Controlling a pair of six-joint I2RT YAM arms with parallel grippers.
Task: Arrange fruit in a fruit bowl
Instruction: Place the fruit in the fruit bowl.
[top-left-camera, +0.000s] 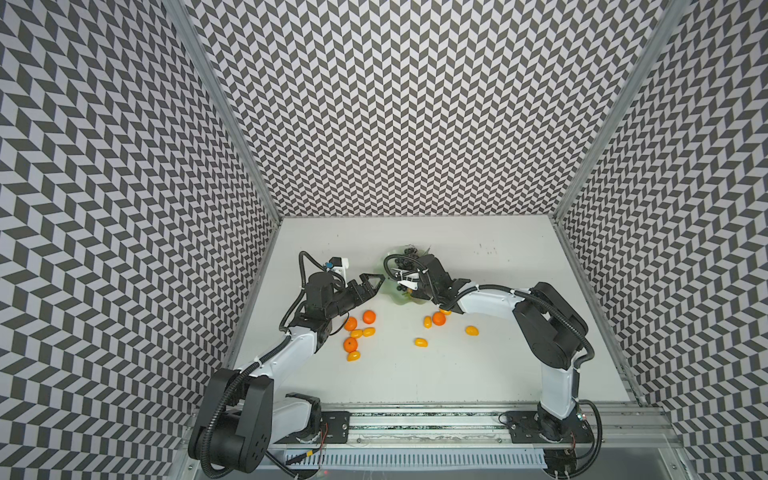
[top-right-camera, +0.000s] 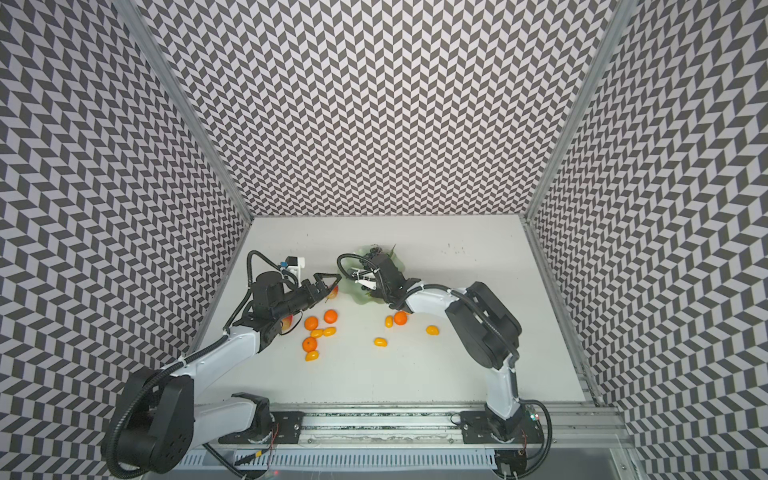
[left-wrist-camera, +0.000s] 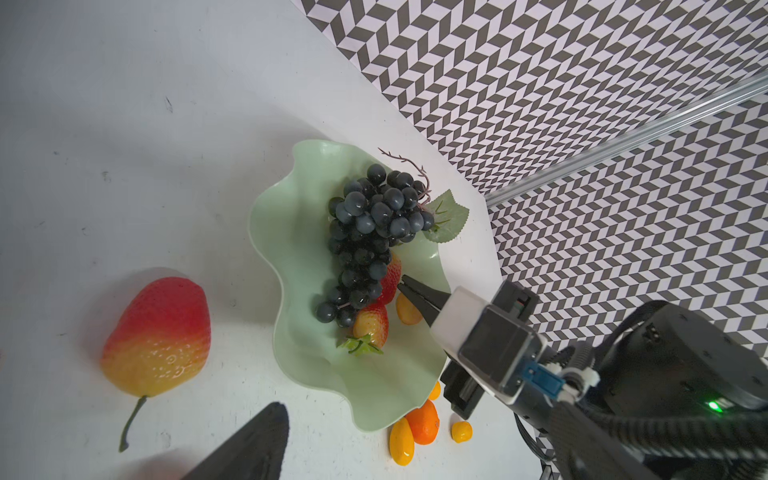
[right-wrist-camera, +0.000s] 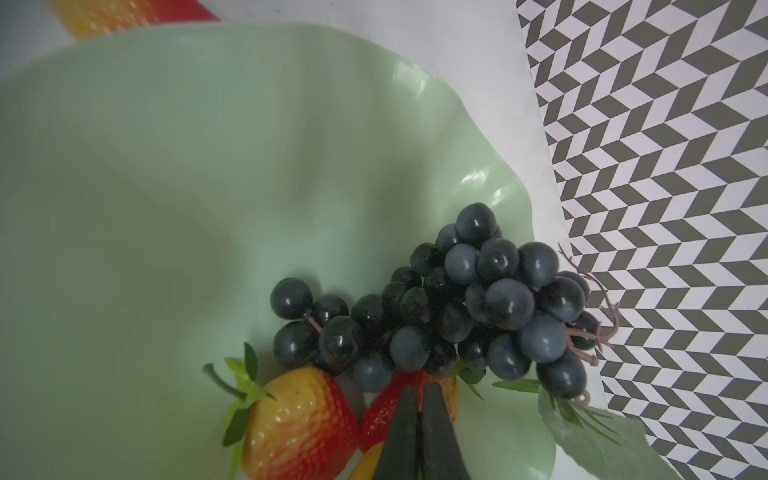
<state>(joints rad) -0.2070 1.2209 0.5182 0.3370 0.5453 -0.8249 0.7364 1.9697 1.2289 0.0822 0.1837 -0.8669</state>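
A white tabletop (top-left-camera: 457, 374) sits inside walls of black-and-white chevron pattern (top-left-camera: 415, 104). Toward the back stands the pale mint-green, wavy-rimmed fruit bowl (left-wrist-camera: 286, 232), holding a dark blue-black grape bunch (left-wrist-camera: 370, 232), two red strawberries (left-wrist-camera: 372, 322) and an oval yellow-orange kumquat (left-wrist-camera: 407, 309). The right gripper (right-wrist-camera: 419, 388) is closed, its tips against a strawberry under the grapes. The left gripper (top-left-camera: 374, 287), jaws apart and empty, hangs over a red-yellow pear (left-wrist-camera: 156, 336) lying beside the bowl. Round orange tangerines (top-left-camera: 369, 317) and more kumquats lie scattered nearer the arms' bases.
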